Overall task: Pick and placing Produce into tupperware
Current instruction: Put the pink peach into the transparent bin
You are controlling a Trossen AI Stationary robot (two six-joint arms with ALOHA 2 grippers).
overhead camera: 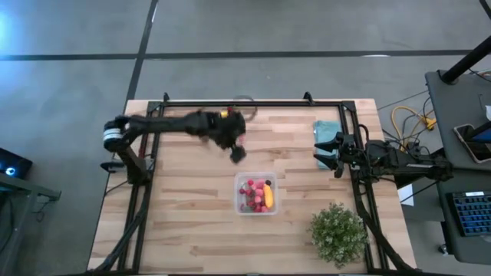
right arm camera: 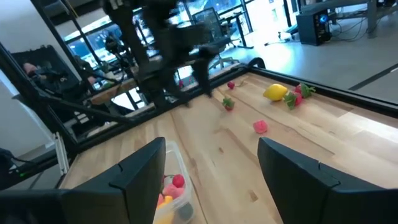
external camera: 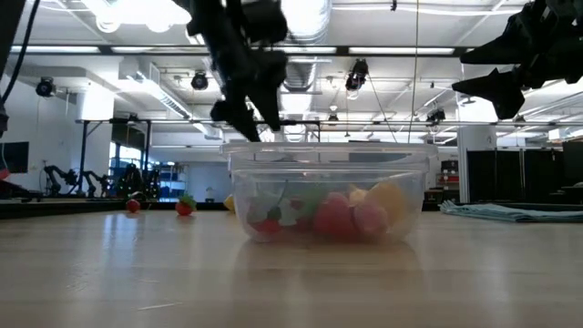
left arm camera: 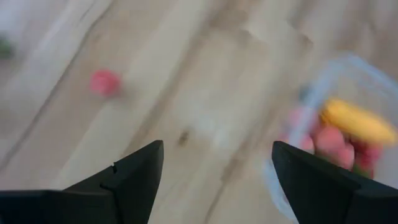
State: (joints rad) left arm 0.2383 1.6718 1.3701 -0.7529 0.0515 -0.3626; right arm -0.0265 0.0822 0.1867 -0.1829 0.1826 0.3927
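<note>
High view shows the tupperware [overhead camera: 256,193], a clear box, sitting near the middle of the wooden desk [overhead camera: 184,222]. Inside it lie red and pink berries [overhead camera: 249,196] and a yellow banana [overhead camera: 268,193]. From the low view the box stands flat on the desk, and the fruit fills its bottom.

More produce is still out on the desk. The right wrist view shows a yellow lemon [right arm camera: 275,93] by the far rail, some red berries with green tops [right arm camera: 298,94] next to it, and a pink piece [right arm camera: 260,127] lying alone.

The left end effector [overhead camera: 237,152] hangs in the air, just beside the far left corner of the box. Its two dark fingers [left arm camera: 137,174] stand wide apart and hold nothing.

The right end effector [overhead camera: 328,150] waits at the right side of the desk, over a folded teal cloth [overhead camera: 326,129]. Its fingers are spread open and empty too.

A bushy green plant [overhead camera: 337,232] stands at the near right corner.
</note>
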